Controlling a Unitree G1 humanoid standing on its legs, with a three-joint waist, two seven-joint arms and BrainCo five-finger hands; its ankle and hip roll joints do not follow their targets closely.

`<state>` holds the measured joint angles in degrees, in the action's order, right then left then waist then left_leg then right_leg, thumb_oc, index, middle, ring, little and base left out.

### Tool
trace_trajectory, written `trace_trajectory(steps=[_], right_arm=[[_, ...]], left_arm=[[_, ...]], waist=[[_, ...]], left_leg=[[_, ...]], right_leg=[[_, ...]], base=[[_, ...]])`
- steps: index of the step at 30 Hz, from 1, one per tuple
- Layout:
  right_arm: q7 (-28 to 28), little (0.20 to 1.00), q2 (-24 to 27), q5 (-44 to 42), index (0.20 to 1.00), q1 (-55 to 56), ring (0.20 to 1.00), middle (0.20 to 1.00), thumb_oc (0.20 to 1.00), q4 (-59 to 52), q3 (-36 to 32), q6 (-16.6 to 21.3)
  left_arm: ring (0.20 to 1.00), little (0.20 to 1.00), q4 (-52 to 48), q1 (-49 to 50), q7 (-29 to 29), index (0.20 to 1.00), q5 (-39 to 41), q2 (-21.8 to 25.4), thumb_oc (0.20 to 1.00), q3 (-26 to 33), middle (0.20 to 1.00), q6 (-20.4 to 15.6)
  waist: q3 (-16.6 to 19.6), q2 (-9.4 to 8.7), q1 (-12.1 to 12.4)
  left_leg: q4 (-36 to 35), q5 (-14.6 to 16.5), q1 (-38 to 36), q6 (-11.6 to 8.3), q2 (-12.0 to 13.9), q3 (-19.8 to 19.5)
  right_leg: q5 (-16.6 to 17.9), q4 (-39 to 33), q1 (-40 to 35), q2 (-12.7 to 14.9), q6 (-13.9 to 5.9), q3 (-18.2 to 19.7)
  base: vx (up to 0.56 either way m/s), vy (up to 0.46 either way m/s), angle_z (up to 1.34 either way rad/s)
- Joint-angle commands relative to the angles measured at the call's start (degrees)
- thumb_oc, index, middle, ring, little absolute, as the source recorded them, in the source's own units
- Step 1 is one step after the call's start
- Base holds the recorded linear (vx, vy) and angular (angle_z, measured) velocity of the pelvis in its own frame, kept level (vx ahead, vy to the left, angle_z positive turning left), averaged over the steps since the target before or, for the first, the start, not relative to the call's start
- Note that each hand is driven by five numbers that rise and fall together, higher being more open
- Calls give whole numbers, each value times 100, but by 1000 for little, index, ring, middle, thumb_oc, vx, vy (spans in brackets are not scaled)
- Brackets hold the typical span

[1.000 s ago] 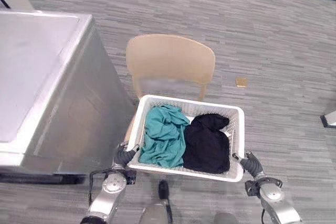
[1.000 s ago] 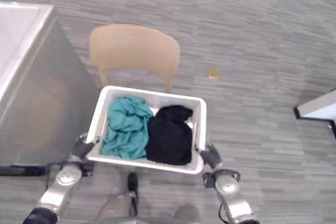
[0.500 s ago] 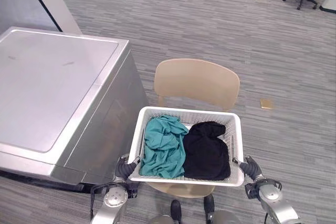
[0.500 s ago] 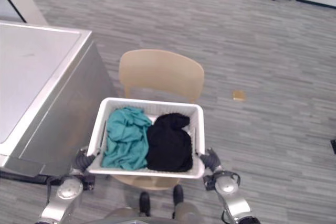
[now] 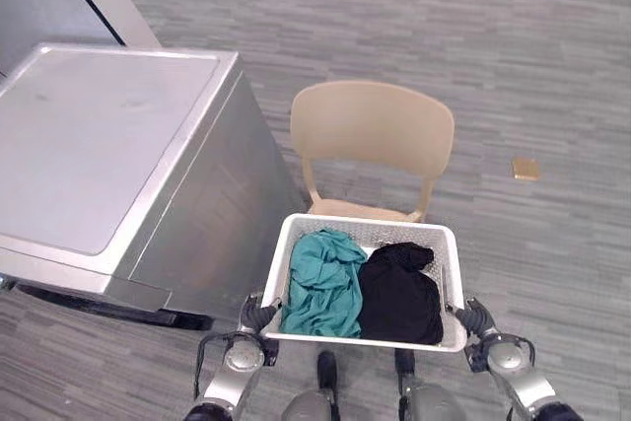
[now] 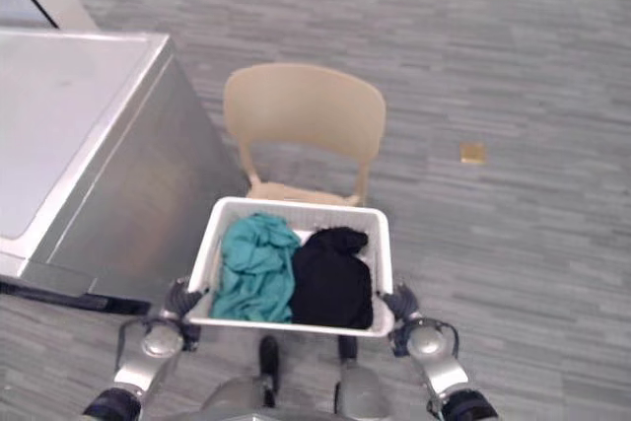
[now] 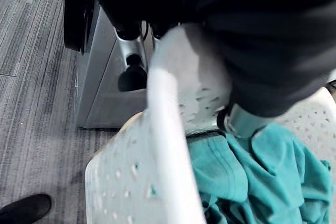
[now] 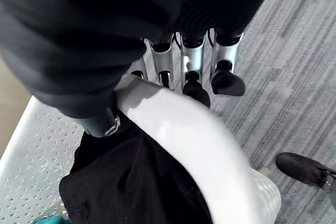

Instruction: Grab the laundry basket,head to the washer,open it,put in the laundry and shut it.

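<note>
white basket (image 5: 449,268): held over chair (image 5: 373,140) seat, just right of washer (image 5: 108,155)
laundry: teal cloth (image 5: 320,283) left, black cloth (image 5: 399,293) right, both inside basket
left hand (image 5: 254,315): curled on left rim
right hand (image 5: 474,318): curled on right rim

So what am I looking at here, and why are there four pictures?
It's a walking robot carrying laundry. Two pictures come from cameras in its head, looking down. Two come from cameras on its wrists, very close up. Its left robot hand and right robot hand each grip one side of a white laundry basket. Inside lie a teal cloth and a black cloth. Ahead stands a tan chair on the grey floor. The big silver box to its left is the washer, lid shut.
</note>
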<state>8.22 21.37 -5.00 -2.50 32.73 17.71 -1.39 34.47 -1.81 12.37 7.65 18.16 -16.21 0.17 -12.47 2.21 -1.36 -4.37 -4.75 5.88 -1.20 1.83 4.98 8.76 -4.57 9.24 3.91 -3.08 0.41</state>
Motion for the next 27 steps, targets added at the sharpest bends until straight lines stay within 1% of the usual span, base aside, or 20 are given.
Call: trace_trajectory(steps=[1, 5, 10, 11, 12, 13, 17, 20, 23, 24, 27], right_arm=[[202, 200, -306, -4, 200, -621, 200, 200, 200, -316, 175, 414], [290, 200, -408, -21, 200, -825, 200, 200, 200, -179, 242, 433], [477, 200, -634, -126, 200, -1225, 200, 200, 200, 119, 435, 486], [509, 598, -668, -156, 598, -1299, 598, 598, 598, 183, 464, 494], [541, 598, -717, -185, 598, -1387, 598, 598, 598, 271, 523, 509], [614, 1000, -765, -233, 1000, -1567, 1000, 1000, 1000, 408, 599, 525], [654, 1000, -735, -276, 1000, -1616, 1000, 1000, 1000, 418, 574, 531], [627, 1000, -676, -339, 1000, -1410, 1000, 1000, 1000, 341, 477, 538], [550, 1000, -535, -329, 1000, -1027, 1000, 1000, 1000, 228, 224, 533], [550, 1000, -534, -329, 1000, -1022, 1000, 1000, 1000, 224, 225, 531], [492, 1000, -342, -260, 1000, -753, 1000, 1000, 1000, 27, 13, 524]], left_arm=[[200, 200, -337, -423, 101, 200, -94, 307, 200, 48, 200, -489], [200, 200, -126, -736, 176, 200, -207, 291, 200, -103, 200, -523], [200, 200, 563, -1381, 435, 200, -316, 123, 200, -399, 200, -514], [1000, 1000, 709, -1496, 492, 1000, -349, 100, 1000, -455, 1000, -523], [1000, 1000, 858, -1621, 534, 1000, -377, 63, 1000, -513, 1000, -512], [1000, 1000, 1109, -1892, 662, 1000, -416, 7, 1000, -602, 1000, -492], [1000, 1000, 1068, -1924, 762, 1000, -334, 1, 1000, -532, 1000, -510], [1000, 1000, 807, -1659, 712, 1000, -313, 45, 1000, -437, 1000, -529], [1000, 1000, 471, -1142, 585, 1000, -267, 78, 1000, -203, 1000, -551], [1000, 1000, 466, -1137, 584, 1000, -268, 78, 1000, -203, 1000, -549], [1000, 1000, 210, -832, 482, 1000, -192, 162, 1000, 0, 1000, -562]], waist=[[80, -134, 22], [59, -137, 33], [-25, -161, 11], [-36, -160, 5], [-44, -162, 3], [-72, -162, 5], [-128, -179, 11], [-101, -190, 26], [-11, -178, 22], [-12, -178, 20], [27, -180, 15]], left_leg=[[357, 370, 692, -131, -141, 163], [316, 340, 875, -89, -185, 285], [220, 251, 1049, -89, -196, 387], [186, 225, 1077, -97, -195, 408], [149, 198, 1090, -106, -194, 421], [89, 147, 1106, -129, -174, 433], [36, 109, 1065, -143, -163, 437], [15, 122, 964, -145, -144, 443], [-18, 165, 725, -155, -129, 426], [-19, 165, 720, -155, -129, 425], [-20, 196, 596, -154, -131, 400]], right_leg=[[-1267, 678, 65, 200, -388, 258], [-1171, 670, 284, 252, -425, 346], [-1037, 692, 585, 278, -471, 386], [-1011, 683, 638, 285, -475, 391], [-978, 674, 677, 293, -482, 385], [-953, 667, 741, 302, -486, 354], [-941, 656, 736, 298, -484, 323], [-948, 645, 668, 287, -475, 305], [-998, 646, 502, 273, -465, 279], [-998, 645, 496, 273, -465, 277], [-1044, 636, 363, 268, -455, 255]], base=[[-113, 166, -43], [-53, 118, -14], [-41, 57, -6], [-34, 27, -4], [-31, 17, -17], [-15, 4, -20], [-2, -4, -5], [49, -27, -4], [98, -26, -4], [55, -22, 1], [51, -38, 5]])
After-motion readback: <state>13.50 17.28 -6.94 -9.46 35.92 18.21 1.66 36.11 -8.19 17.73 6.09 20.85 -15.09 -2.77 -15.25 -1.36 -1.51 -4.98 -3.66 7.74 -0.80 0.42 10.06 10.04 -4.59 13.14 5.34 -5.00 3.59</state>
